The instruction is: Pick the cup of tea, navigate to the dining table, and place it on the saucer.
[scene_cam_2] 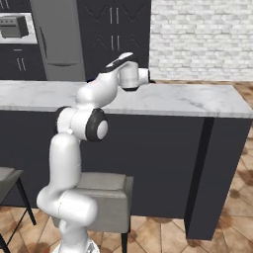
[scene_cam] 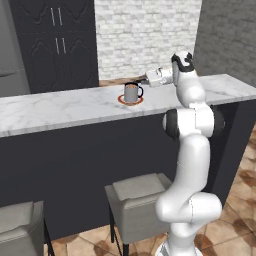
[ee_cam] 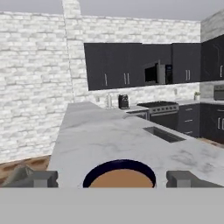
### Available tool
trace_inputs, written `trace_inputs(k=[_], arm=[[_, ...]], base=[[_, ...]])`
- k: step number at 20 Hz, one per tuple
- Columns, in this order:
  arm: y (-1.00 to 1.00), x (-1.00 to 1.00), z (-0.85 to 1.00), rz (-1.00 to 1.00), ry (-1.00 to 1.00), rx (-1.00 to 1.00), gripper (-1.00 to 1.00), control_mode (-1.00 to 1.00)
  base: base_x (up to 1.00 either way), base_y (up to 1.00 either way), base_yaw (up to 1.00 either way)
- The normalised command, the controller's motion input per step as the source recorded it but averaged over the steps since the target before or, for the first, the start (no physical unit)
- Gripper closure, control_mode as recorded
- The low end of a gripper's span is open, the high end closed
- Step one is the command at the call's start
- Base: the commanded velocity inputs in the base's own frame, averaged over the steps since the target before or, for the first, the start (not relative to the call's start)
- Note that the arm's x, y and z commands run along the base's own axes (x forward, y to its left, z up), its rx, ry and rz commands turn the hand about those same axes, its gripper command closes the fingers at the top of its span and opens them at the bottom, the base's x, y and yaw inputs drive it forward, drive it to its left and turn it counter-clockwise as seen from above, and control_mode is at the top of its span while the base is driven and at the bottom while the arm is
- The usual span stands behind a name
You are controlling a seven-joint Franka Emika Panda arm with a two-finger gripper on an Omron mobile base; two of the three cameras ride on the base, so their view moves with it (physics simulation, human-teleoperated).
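The mug (scene_cam: 131, 93) stands upright on the saucer (scene_cam: 130, 100), on the marble top of the long dark-based counter (scene_cam: 60, 107). The gripper (ee_cam: 112, 179) is released: in the hand view its two grey tips stand wide apart, one on each side of the mug's rim, with gaps showing between them and the rim. The brown tea (ee_cam: 120, 180) sits close to the rim, so the mug probably spills if tilted or jolted. It looks rigid, smooth and light; a glazed wall may slip under a weak squeeze. The best hold seems to be across the round body below the rim, clear of the dark handle (scene_cam: 140, 91). The saucer is thin and may slide if nudged.
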Motion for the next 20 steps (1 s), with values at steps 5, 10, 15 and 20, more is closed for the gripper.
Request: trace_inputs(k=[5, 10, 15, 20], arm=[[-0.25, -0.64, 0.40, 0.00, 0.00, 0.02, -1.00, -1.00], [-0.30, -0.78, 0.28, 0.00, 0.01, 0.00, -1.00, -1.00], [-0.25, -0.73, 0.25, 0.00, 0.00, 0.00, -1.00, -1.00], [-0.20, -0.95, 0.25, -0.02, 0.03, -0.03, -1.00, -1.00]], base=[[0.00, 0.00, 0.00], [0.00, 0.00, 0.00], [0.00, 0.00, 0.00], [0.00, 0.00, 0.00]])
